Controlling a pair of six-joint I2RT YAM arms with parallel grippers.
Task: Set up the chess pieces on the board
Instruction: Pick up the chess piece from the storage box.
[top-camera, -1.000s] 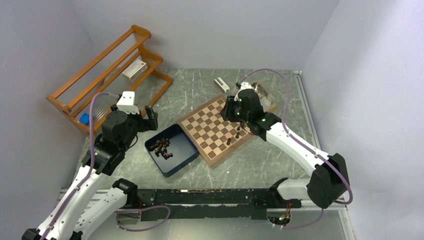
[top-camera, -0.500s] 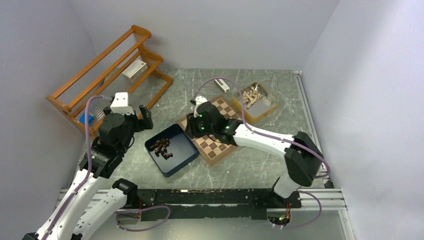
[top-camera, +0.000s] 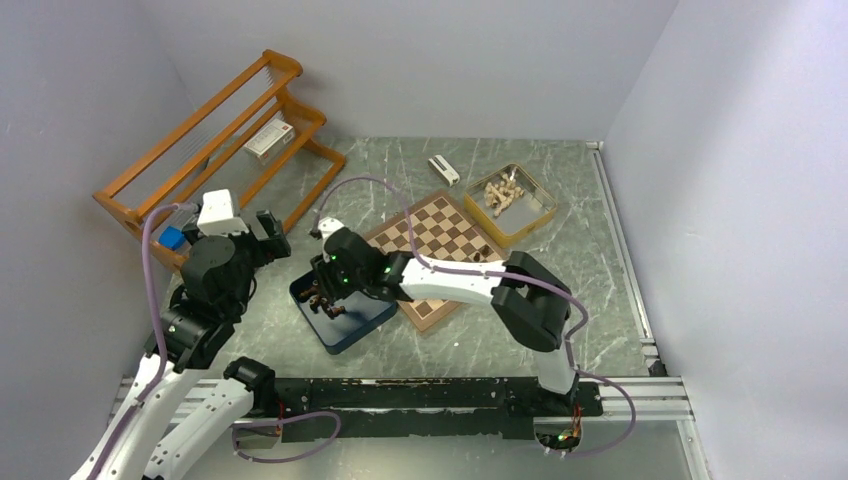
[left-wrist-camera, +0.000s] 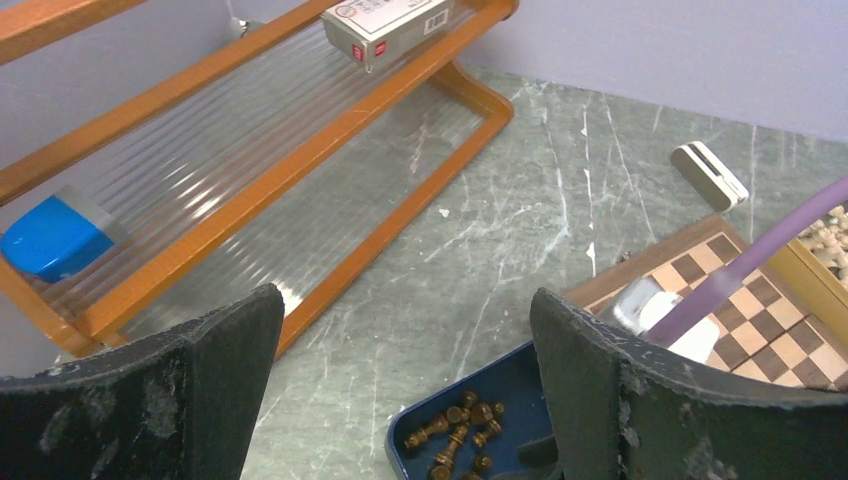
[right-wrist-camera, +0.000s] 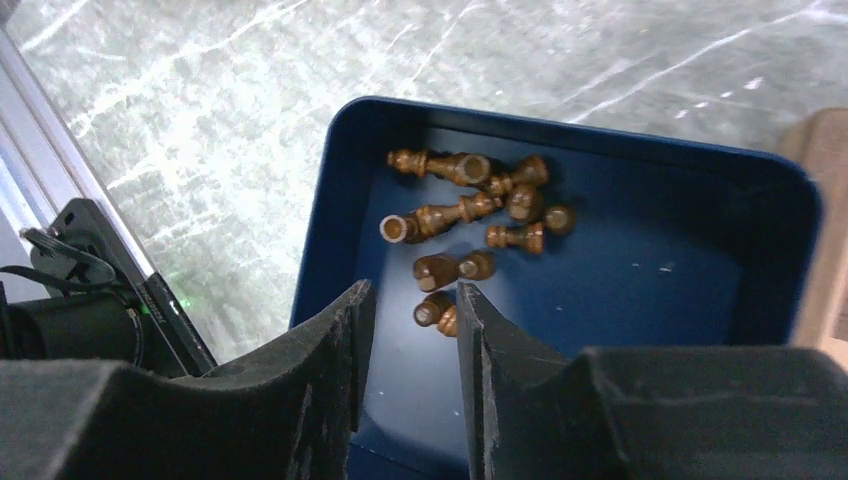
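Chess pieces (right-wrist-camera: 470, 205), dark brown, lying on their sides in a loose cluster toward one side of the dark blue box (right-wrist-camera: 700, 270), several touching one another. Box resting on the grey marbled surface (top-camera: 560, 290), just beside the near-left edge of the board (top-camera: 440, 235). Right fingers (right-wrist-camera: 345, 330) poised directly above the box, released, parted by only a narrow gap, nothing held between them; two of the pieces lying on the box floor below that gap. Right arm stretched leftward across the near corner of the board. Left fingers (left-wrist-camera: 225, 350) spread wide and empty, held above the surface between the wooden rack (top-camera: 200, 150) and the box, well apart from the pieces. On the rack's ribbed shelves, a white carton (left-wrist-camera: 385, 20) and a blue block (left-wrist-camera: 45, 240). Just beside the board's far-right edge, a gold-rimmed tin (top-camera: 540, 210) holding pale pieces (top-camera: 500, 192). Near the board's far corner, a small white-and-grey case (top-camera: 443, 170) on the surface.
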